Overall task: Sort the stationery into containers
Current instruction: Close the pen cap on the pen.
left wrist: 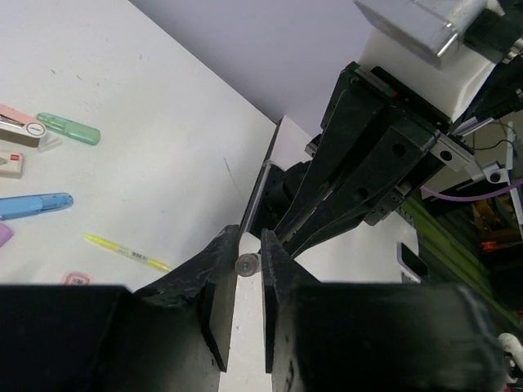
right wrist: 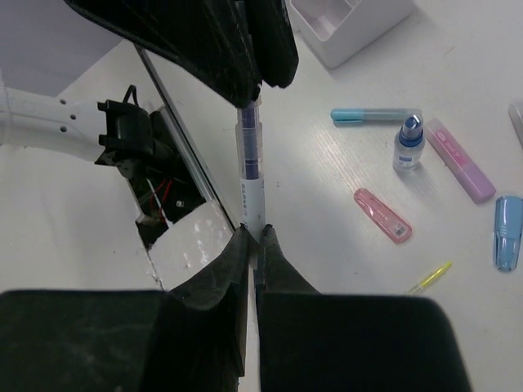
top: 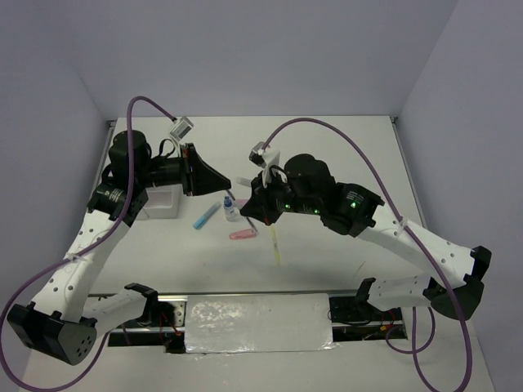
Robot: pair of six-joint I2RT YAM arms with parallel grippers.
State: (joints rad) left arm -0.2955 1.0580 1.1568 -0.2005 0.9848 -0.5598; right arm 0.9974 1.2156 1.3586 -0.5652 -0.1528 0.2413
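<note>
Right gripper [right wrist: 252, 237]: fingers pressed together, pinching the middle of a pen [right wrist: 249, 175] by its white barrel.
Pen: white and purple. It runs straight ahead from the right gripper's fingertips to the fingertips of the left gripper [left wrist: 248, 245] and is held off the table [top: 343, 155] between the two.
Left gripper: fingers stand a little apart with the round end of the pen between them. I cannot tell whether they press on it.
Organizer [right wrist: 351, 28]: white, ahead and to the right of the right gripper, past the left gripper's fingers. Only a corner shows in the right wrist view. From above it sits under the left arm, behind its gripper.
Blue marker [right wrist: 372, 115]: flat on the table, ahead-right of the right gripper, near the organizer.
Bottle [right wrist: 407, 144]: small, blue-capped, upright, just beside the blue marker's far end.
Pink marker [right wrist: 462, 159]: lying just right of the bottle.
Pink eraser [right wrist: 382, 216]: flat on the table, right of the right gripper's fingertips and nearer to them than the bottle.
Yellow pen [right wrist: 431, 278]: thin, far right of the right gripper. Only a short piece shows.
Green marker [left wrist: 69, 128]: ahead-left of the left gripper, well apart from it.
</note>
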